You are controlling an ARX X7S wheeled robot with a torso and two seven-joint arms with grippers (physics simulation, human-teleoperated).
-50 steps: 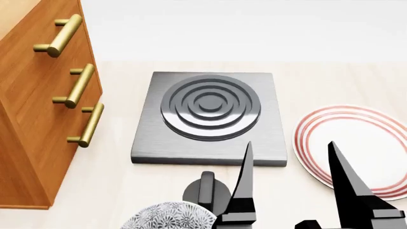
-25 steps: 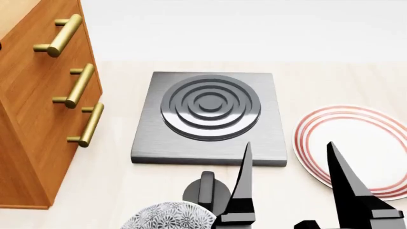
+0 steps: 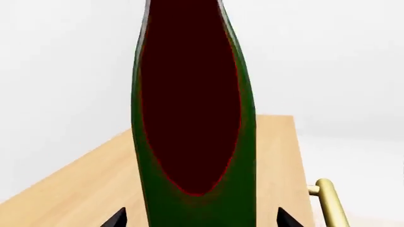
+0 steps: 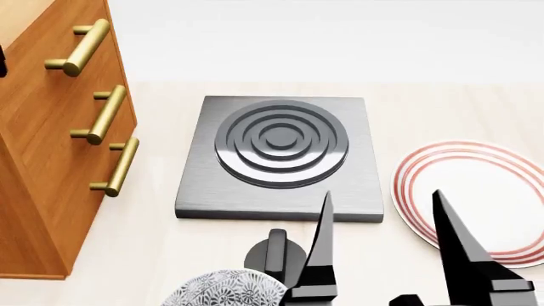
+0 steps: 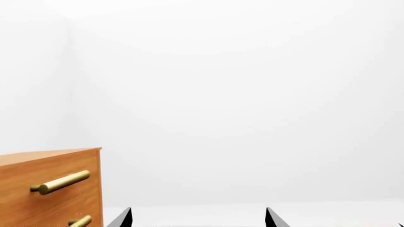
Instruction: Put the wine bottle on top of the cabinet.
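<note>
White walls stand all around, and a pale wooden table (image 4: pixel 153 255) lies under my arms. Biggest here is the cabinet (image 4: pixel 42 166), reddish-brown with brass handles (image 4: pixel 109 113). Its flat top (image 3: pixel 75 189) shows under the wine bottle (image 3: pixel 192 118) in my left wrist view. My left pincer (image 3: pixel 197 222) shows only two dark tips, one on each side of the green glass, so I think it is open and has let go of the bottle, which looks upright over the cabinet top. I cannot see the bottle's bottom touching the wood. If I knock it now, I think the tall bottle could tip and fall off. Next to the cabinet on the table sits a gray burner (image 4: pixel 281 156) with rings. Past the burner from the cabinet lies a white plate (image 4: pixel 485 185) with red rings. My right pincer (image 4: pixel 383 210) hangs spread apart and holds nothing. A small patterned bowl (image 4: pixel 225 288) sits beside it. I see nothing in the bottle's way.
</note>
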